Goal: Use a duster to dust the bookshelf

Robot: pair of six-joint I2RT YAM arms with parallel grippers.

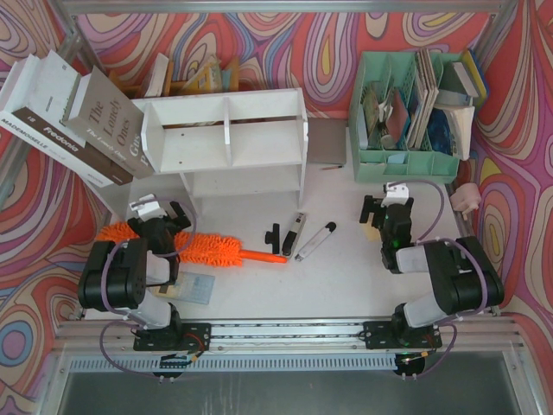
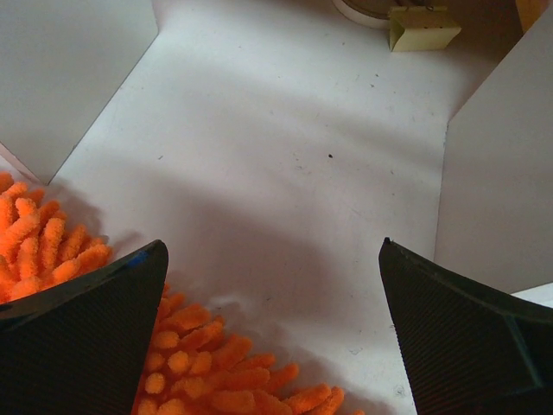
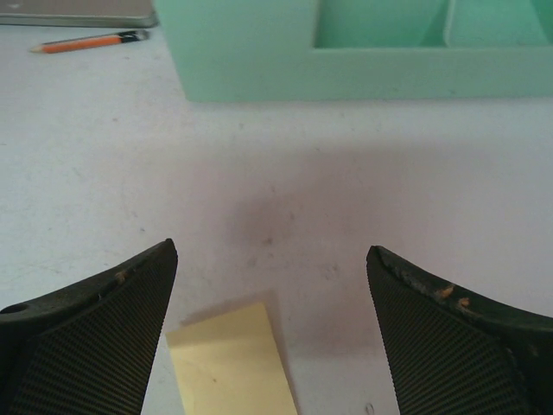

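The white bookshelf [image 1: 225,143] stands at the back left of the table. In front of it the fluffy orange duster [image 1: 216,249] lies flat, its thin handle pointing right. My left gripper [image 1: 160,212] hovers over the duster's left half, open and holding nothing. In the left wrist view orange fluff [image 2: 216,380] lies below and between the wide-apart fingers of the left gripper [image 2: 272,285], with white bookshelf panels [image 2: 501,173] ahead. My right gripper [image 1: 386,207] is far to the right, open over bare table and a yellow sticky note [image 3: 229,363]; it shows open in its wrist view [image 3: 272,285].
Large books [image 1: 78,117] lean against the shelf's left side. A mint-green organiser [image 1: 406,112] stands at the back right, with a pencil [image 3: 86,41] to its left. A marker pen [image 1: 315,239] and a black clip [image 1: 275,235] lie past the duster's handle.
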